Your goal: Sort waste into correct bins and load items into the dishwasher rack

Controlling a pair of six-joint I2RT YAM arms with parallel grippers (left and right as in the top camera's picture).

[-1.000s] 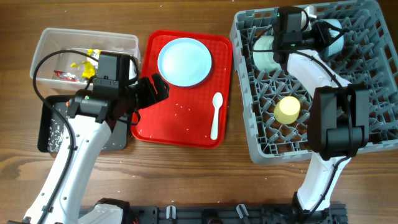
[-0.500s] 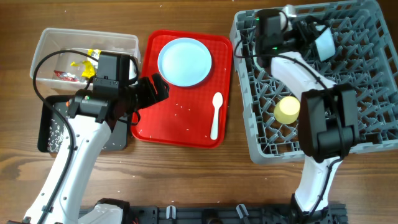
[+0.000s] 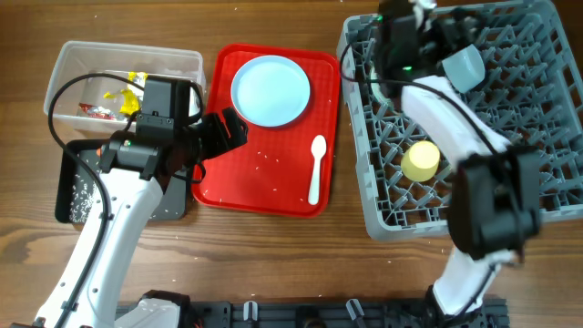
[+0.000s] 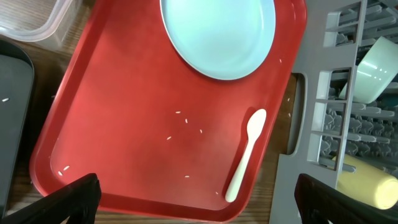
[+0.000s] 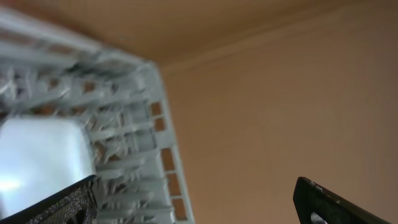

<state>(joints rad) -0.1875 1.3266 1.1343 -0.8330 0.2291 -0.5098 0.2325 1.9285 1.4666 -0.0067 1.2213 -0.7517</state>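
While the round, glossy blue plate [image 3: 271, 89] and slim white spoon [image 3: 315, 169] lie on the flat red tray [image 3: 239, 173], the left gripper [image 4: 199, 200] hangs wide open above them. Over the pegged grey rack [image 3: 545, 187] on the wood-grain table [image 3: 273, 260], the right gripper [image 5: 198, 202] gapes empty

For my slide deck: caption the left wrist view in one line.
Open left gripper hovers over the red tray holding a light blue plate, white spoon and stray rice grains.
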